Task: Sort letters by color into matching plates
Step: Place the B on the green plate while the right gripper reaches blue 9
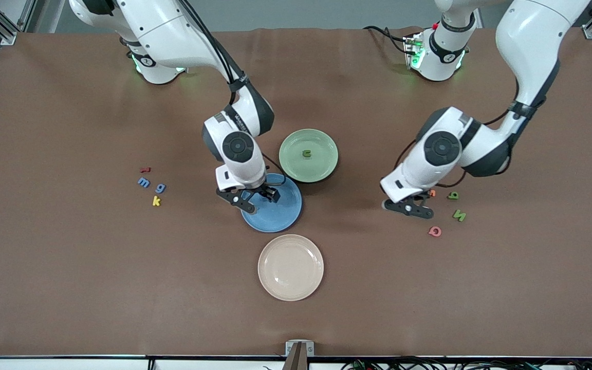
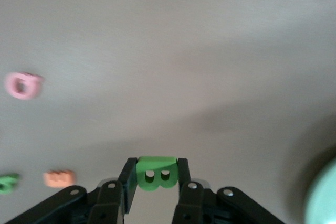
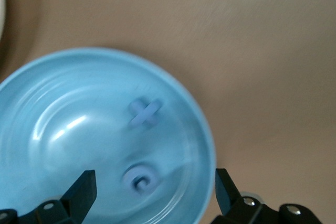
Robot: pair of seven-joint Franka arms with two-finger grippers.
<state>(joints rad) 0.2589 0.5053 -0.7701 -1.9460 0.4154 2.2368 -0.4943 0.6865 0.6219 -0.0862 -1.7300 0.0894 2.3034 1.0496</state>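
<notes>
Brown table [image 1: 70, 267] surface is seen from the front view, with wide bare room nearest the camera and along both ends. Three plates are clustered at the middle: the green plate [image 1: 321, 167] farthest from the camera, the blue plate [image 1: 283, 213] just beside it and nearer, the cream plate [image 1: 291, 267] nearest of all. One green letter [image 1: 307, 153] is seen lying in the green plate. The right gripper [image 1: 250, 198] is held over the blue plate's rim. Toward the right arm's end, a blue m [image 1: 143, 182], a blue g [image 1: 160, 187], a yellow k [image 1: 156, 201] and a small red letter [image 1: 145, 169] are grouped closely. The left gripper [image 1: 410, 207] is low over the table beside two green letters [image 1: 459, 215], an orange letter [image 1: 432, 193] and a pink letter [image 1: 435, 231].

From the left wrist view, the left gripper [image 2: 156, 179] is pinched on a green B [image 2: 156, 174], its long axis lying across the fingers [image 2: 126, 182]; open table lies ahead.

From the right wrist view, the right gripper [image 3: 155, 192] is spread wide over the blue plate [image 3: 31, 103], where a blue x [image 3: 145, 113] and a rounded blue letter [image 3: 140, 178] lie flat.
</notes>
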